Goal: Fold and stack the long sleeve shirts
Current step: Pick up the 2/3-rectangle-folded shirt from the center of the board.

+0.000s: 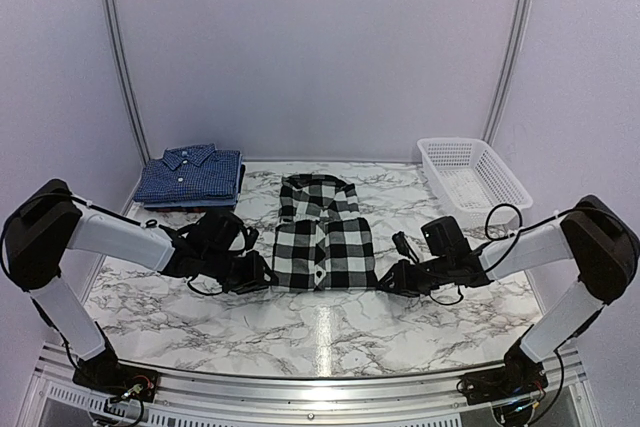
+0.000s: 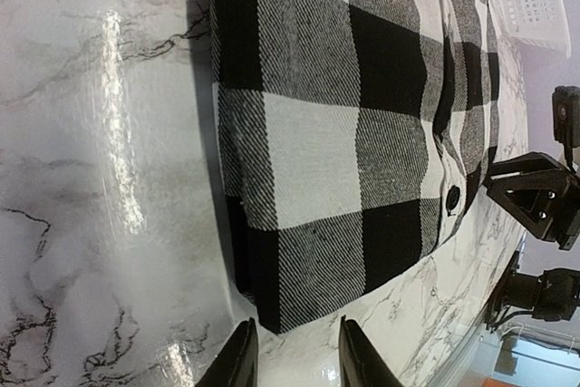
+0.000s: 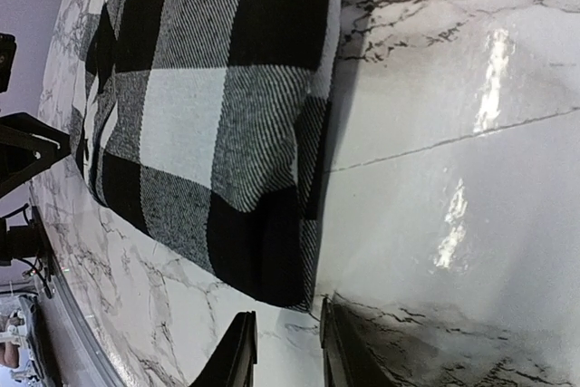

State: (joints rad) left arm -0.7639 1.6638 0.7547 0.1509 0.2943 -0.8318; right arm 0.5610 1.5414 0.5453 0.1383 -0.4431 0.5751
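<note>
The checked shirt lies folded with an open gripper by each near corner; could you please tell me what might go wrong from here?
1. The left gripper and right gripper sit low at layered edges of the checked shirt; pinching only some layers could let the fold open.
2. Uneven lifting may skew it.
3. Carrying it to the blue shirt stack at the back left could nudge that stack.

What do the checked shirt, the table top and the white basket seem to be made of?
The checked shirt: woven cloth, perhaps cotton flannel; matte, diagonal twill lines show. The table top: glossy, marble-look, stone or laminate; grey veins, bright glare. The white basket: likely moulded plastic; regular mesh walls.
</note>
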